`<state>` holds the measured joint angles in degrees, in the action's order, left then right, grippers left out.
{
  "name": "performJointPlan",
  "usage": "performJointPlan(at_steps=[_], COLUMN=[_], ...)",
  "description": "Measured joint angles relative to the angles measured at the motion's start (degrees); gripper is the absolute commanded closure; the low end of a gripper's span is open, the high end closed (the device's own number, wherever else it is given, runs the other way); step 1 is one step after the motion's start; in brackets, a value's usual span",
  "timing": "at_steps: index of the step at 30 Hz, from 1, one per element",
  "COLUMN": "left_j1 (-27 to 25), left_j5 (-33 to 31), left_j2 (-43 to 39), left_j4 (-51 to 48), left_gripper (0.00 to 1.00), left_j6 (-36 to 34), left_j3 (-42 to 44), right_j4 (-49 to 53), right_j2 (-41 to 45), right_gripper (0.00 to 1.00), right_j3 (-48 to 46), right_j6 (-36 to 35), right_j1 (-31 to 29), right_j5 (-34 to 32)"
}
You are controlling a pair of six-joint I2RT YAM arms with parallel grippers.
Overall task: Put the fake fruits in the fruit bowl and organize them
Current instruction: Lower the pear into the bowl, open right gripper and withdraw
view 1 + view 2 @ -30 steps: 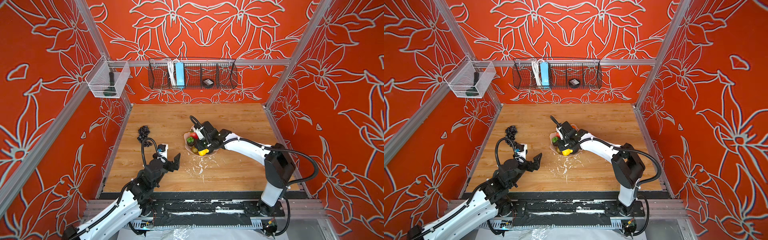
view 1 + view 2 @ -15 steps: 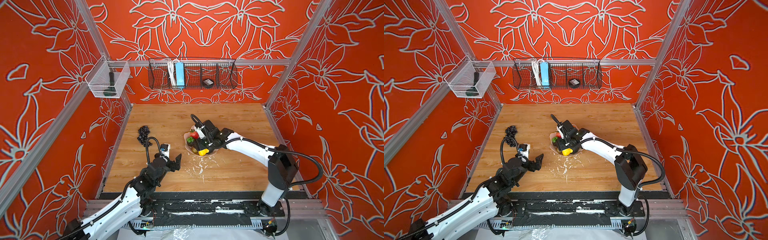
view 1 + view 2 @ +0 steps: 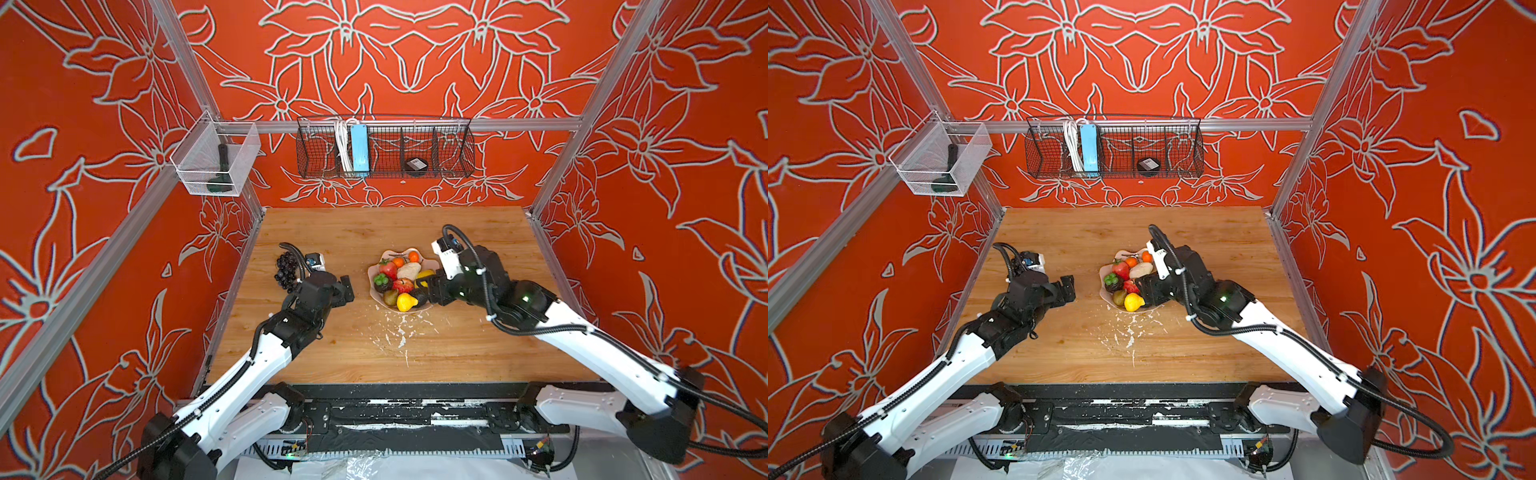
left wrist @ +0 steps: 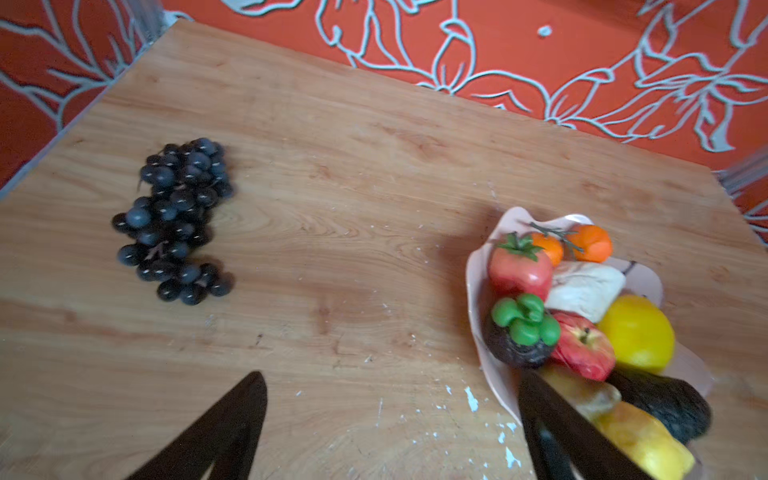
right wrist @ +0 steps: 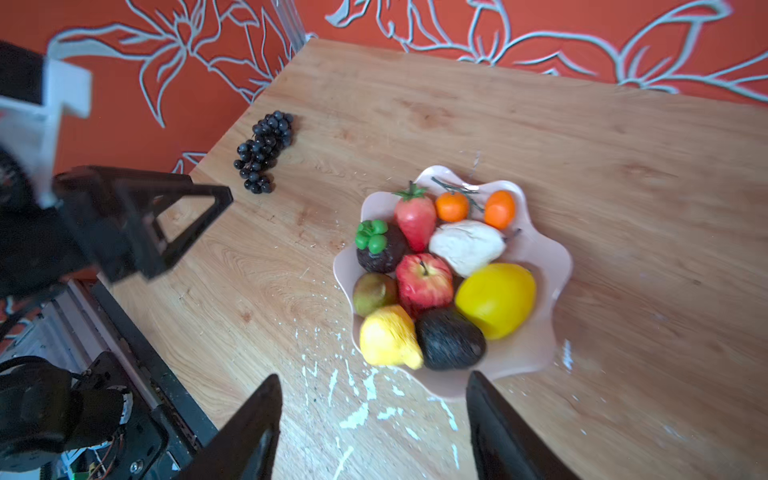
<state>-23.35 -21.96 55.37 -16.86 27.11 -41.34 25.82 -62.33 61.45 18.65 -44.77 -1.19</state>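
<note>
The fruit bowl (image 5: 544, 257) sits mid-bench, heaped with fake fruits (image 5: 424, 278); the black grape bunch (image 3: 286, 270) lies alone near the bench's left edge. The left gripper (image 3: 347, 289) hangs between bunch and bowl, jaws wide apart, empty. The right gripper (image 5: 374, 384) hovers at the bowl's right rim, jaws apart, holding nothing

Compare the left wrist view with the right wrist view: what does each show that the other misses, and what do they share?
Left wrist only: the frame rail beyond the fruit bowl, away from the grapes. Right wrist only: the right gripper, jaws open; the bowl's whole rim; the black base rail. Shared: grapes on the table, strawberry, oranges, the open left gripper.
</note>
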Motion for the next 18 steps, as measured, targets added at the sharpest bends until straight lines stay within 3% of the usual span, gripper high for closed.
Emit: performJointPlan(at_steps=[8, 18], left_j1=[11.4, 24.9], left_j5=[0.1, 0.5], left_j2=[14.3, 28.3], left_j4=[-5.9, -7.1], left_gripper=[0.05, 0.03], left_j6=[0.0, -0.7], left_j3=[-7.5, -15.0], right_j4=[-2.1, -1.5], right_j2=[15.0, 23.8], right_gripper=[0.23, 0.21], right_j3=[-15.1, -19.6], right_j6=[3.0, 4.1], right_j1=[0.0, 0.0], right_j5=[-1.7, -3.8])
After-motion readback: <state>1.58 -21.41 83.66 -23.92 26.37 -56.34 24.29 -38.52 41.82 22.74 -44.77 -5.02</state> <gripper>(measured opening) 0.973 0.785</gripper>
